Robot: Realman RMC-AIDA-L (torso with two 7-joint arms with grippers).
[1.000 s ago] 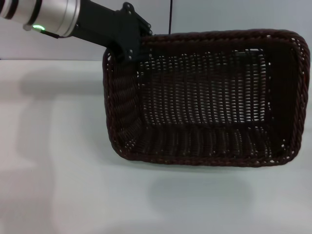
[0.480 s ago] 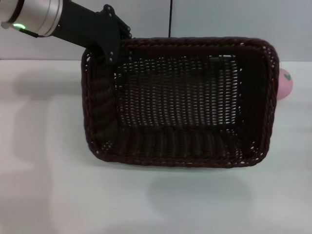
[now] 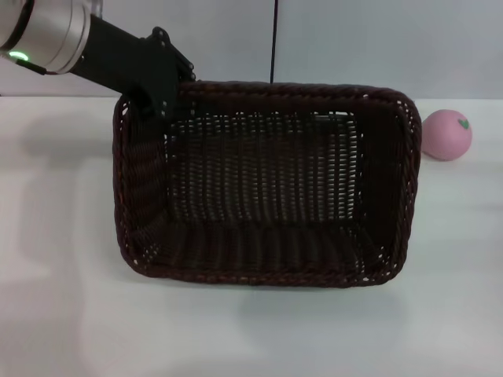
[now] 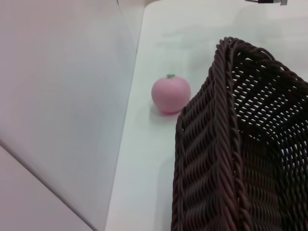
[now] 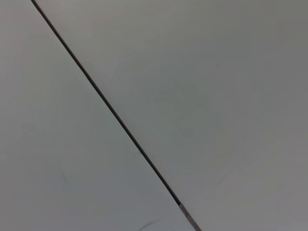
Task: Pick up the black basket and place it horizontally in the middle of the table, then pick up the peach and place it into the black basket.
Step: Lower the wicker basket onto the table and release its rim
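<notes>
The black basket [image 3: 259, 273] is in the middle of the head view, long side across, its opening tilted toward me. My left gripper [image 3: 153, 93] comes in from the upper left and is shut on the basket's back left corner rim. I cannot tell whether the basket's bottom touches the table [image 3: 251, 338]. The pink peach [image 3: 446, 134] sits on the table just right of the basket's back right corner, apart from it. The left wrist view shows the basket's woven wall [image 4: 216, 159] close up, with the peach [image 4: 170, 95] beyond it. My right gripper is out of view.
A pale grey wall [image 3: 354, 39] with a dark vertical seam runs along the table's far edge. White tabletop shows in front of the basket and on both sides. The right wrist view shows only a grey surface crossed by a dark line [image 5: 110, 108].
My left gripper has carried the basket to the left and slightly down. The peach, hidden behind the basket before, now shows in full at the right.
</notes>
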